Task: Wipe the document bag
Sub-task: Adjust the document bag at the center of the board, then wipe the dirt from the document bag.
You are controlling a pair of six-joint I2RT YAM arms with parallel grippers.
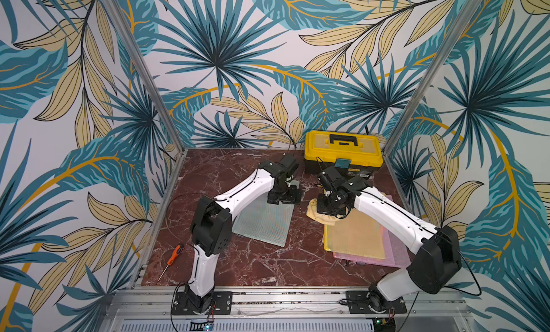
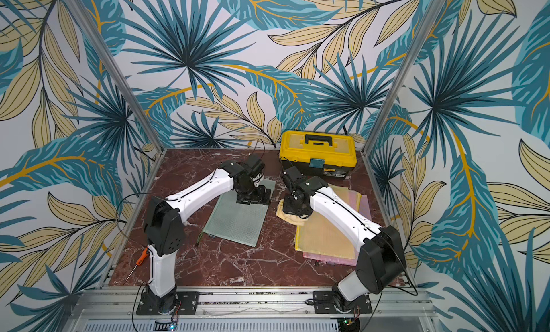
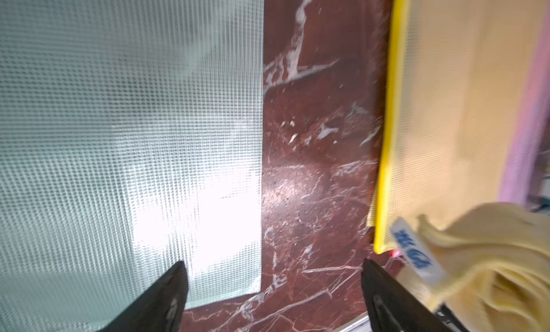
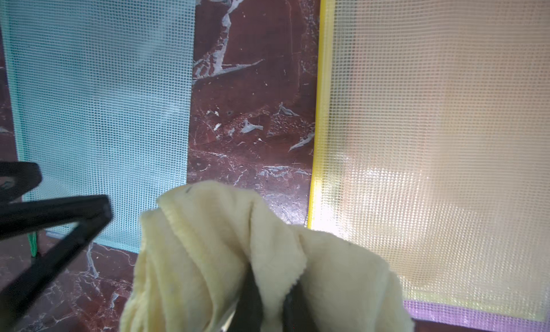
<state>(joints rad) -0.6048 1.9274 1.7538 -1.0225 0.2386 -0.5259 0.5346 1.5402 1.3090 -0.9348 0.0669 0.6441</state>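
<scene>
red-brown marble-look table [image 1: 268,265], glossy with white veins, fills the lower middle of both top views. walls [image 1: 214,63] all round carry tropical leaf wallpaper, teal and tan on pale. slanted metal posts [image 1: 143,71] rise from the table's back corners. a metal rail [image 1: 282,297] along the bottom edge holds both arm bases.

toolbox [image 1: 342,150] sits at the back, right of centre: boxy hard plastic, yellow lid, black handle and base. screwdriver [image 1: 174,254] lies at the table's left edge, lower left, with an orange-black handle and thin shaft.

green document bag [image 1: 265,223] lies flat at frame centre, a translucent rectangle with fine mesh grid. yellow document bag [image 1: 354,235] lies flat right of centre, same mesh with a solid yellow edge strip, stacked on a pink bag [image 1: 395,256] that peeks out at the lower right. bare marble runs between the green and yellow bags.

left gripper [image 3: 272,263] has jaws spread wide and holds nothing. it is over the far corner of the green bag; contact can't be told. right gripper [image 4: 272,289] is pinched tight on the cloth [image 4: 208,241], soft pale yellow terry, bunched in folds at the far corner of the yellow bag.
</scene>
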